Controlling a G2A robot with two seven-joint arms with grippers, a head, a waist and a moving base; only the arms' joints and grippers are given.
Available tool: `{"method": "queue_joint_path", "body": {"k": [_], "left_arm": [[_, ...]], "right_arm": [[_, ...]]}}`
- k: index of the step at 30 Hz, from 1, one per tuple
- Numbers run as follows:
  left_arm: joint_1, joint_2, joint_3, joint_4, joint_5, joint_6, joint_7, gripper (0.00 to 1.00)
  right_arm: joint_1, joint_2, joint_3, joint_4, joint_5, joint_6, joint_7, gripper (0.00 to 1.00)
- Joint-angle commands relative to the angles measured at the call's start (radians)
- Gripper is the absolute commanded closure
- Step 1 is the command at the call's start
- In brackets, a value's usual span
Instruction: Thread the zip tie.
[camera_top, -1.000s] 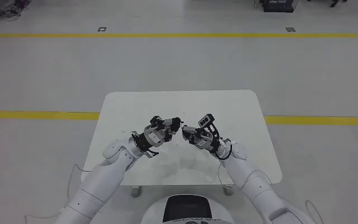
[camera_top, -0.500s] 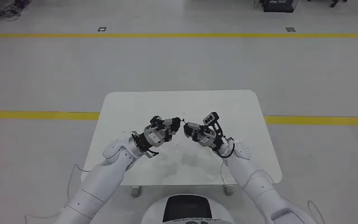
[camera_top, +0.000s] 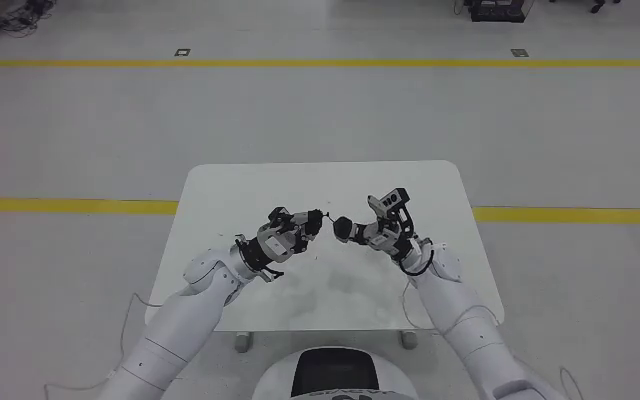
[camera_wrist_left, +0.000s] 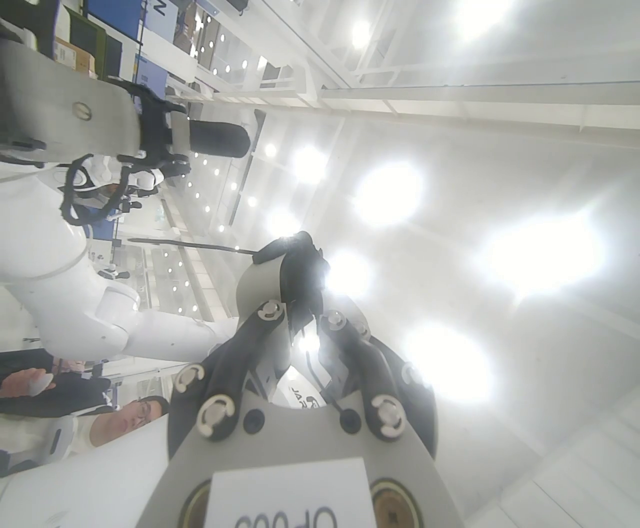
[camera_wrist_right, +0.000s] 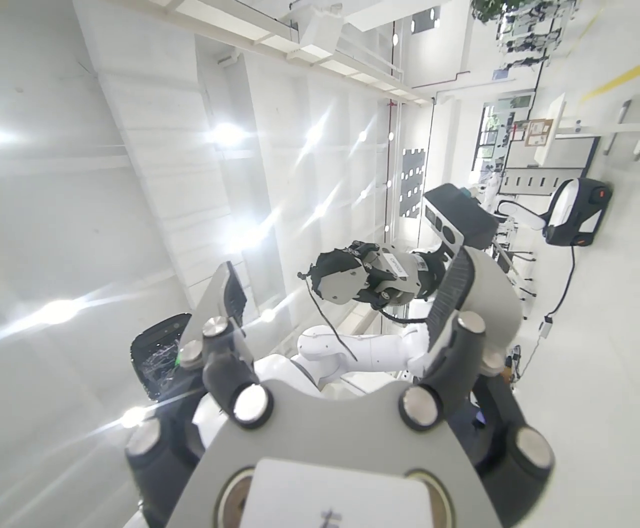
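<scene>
Right gripper (camera_top: 342, 228) has drawn back toward the robot's right over the last second, so the gap to the left gripper (camera_top: 313, 222) is wider; left arm unmoved. Right jaws spread apart, nothing between them. Left jaws clenched on one end of the thin black plastic zip tie (camera_wrist_left: 195, 245); the rest of the strap sticks out free in the air, between the two grippers. Both are above the middle of the white rounded table (camera_top: 250, 190)
</scene>
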Motion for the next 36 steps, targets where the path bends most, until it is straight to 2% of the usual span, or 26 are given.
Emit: {"method": "queue_joint_path", "body": {"k": [1, 3, 6, 10, 13, 18, 36], "left_arm": [[0.003, -0.001, -0.002, -0.005, -0.008, 0.0, 0.031, 1.0], [0.01, -0.001, -0.011, -0.012, -0.027, 0.008, 0.072, 1.0], [0.023, -0.001, -0.032, -0.024, -0.071, 0.021, 0.12, 1.0], [0.039, 0.002, -0.061, -0.046, -0.102, 0.03, 0.122, 1.0], [0.058, 0.006, -0.083, -0.072, -0.111, 0.035, 0.112, 1.0], [0.091, 0.011, -0.109, -0.116, -0.122, 0.045, 0.098, 1.0], [0.091, 0.011, -0.109, -0.116, -0.122, 0.045, 0.098, 1.0]], "right_arm": [[-0.037, 0.013, 0.057, -0.081, -0.08, 0.0, -0.046, 0.0], [-0.084, 0.023, 0.111, -0.175, -0.16, 0.0, -0.088, 0.0], [-0.153, 0.032, 0.17, -0.297, -0.215, 0.0, -0.128, 0.0], [-0.215, 0.036, 0.222, -0.393, -0.236, 0.0, -0.15, 0.0], [-0.241, 0.037, 0.243, -0.431, -0.236, 0.0, -0.153, 0.0], [-0.257, 0.036, 0.247, -0.457, -0.241, 0.0, -0.143, 0.0], [-0.257, 0.036, 0.247, -0.457, -0.241, 0.0, -0.143, 0.0]]}}
